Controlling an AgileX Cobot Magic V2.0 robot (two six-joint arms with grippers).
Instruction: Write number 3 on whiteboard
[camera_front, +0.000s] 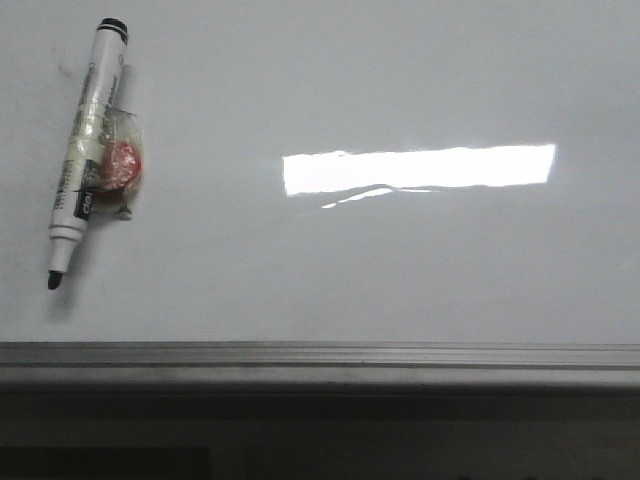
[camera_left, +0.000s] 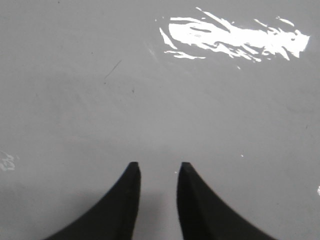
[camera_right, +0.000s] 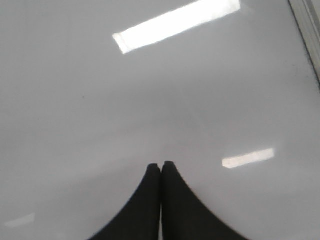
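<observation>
Nearest the camera in the front view, the grey frame strip (camera_front: 320, 360) of the whiteboard (camera_front: 400, 270), running edge to edge. Beyond it, glossy white board and nothing drawn: no number 3 anywhere, not one stroke, only a bright bar of reflected ceiling light near the middle. Farther back on the left, a marker (camera_front: 86, 150) lying flat, uncapped, black tip pointing toward the frame, black end cap away from it, with a small clear wrapper holding something red (camera_front: 122, 165) stuck against its barrel. No arm visible in the front view. In the left wrist view, left gripper (camera_left: 159, 167) hanging over bare board, fingers spread with a clear gap, holding nothing, the marker nowhere in that picture. In the right wrist view, right gripper (camera_right: 161, 165) with fingertips pressed together, empty, also over bare board, the frame strip just showing at one corner. By all signs the task not yet begun: pen untouched, surface clean. Left to do, likely: reach the marker, probably with the left arm since it lies on that side, pinch the barrel, tilt tip down, draw both curves.
</observation>
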